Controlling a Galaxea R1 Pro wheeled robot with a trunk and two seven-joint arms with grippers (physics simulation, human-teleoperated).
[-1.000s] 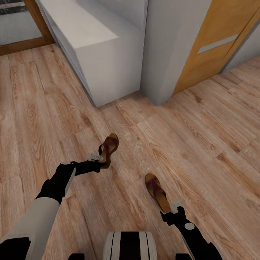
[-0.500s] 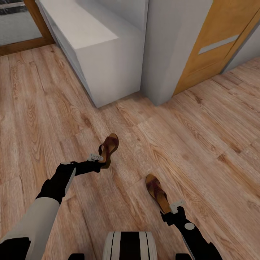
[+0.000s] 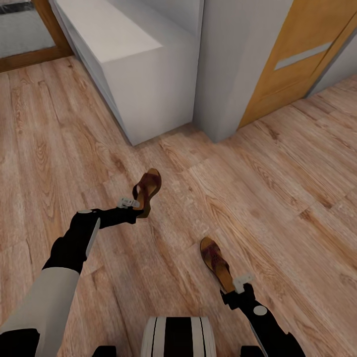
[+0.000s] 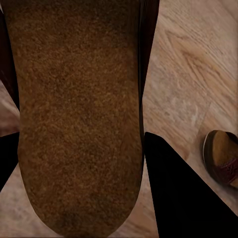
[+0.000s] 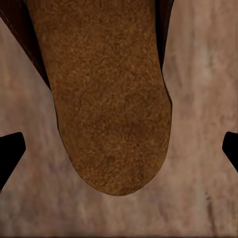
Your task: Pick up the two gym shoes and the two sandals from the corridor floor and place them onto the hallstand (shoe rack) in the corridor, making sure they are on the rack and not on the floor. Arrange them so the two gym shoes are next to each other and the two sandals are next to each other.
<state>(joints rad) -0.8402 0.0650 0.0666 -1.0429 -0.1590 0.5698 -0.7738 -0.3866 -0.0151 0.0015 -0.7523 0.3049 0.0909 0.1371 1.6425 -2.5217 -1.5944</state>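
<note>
Two sandals, one per hand. My left fingers (image 3: pixel 128 202) are pinching the first sandal (image 3: pixel 148 191) at its heel end. It's tipped up on its edge, probably just clear of the corridor floor (image 3: pixel 277 198), though I can't quite tell. Up close its fuzzy brown sole (image 4: pixel 79 114) sits between the dark fingers.

The second sandal (image 3: pixel 214 260) lies flat on the floor, well apart from the first. My right fingers (image 3: pixel 241 281) are spread wide either side of its heel (image 5: pixel 109 109), not touching it.

The hallstand (image 3: pixel 144 84) is beyond both, its near corner closest to the first sandal.
</note>
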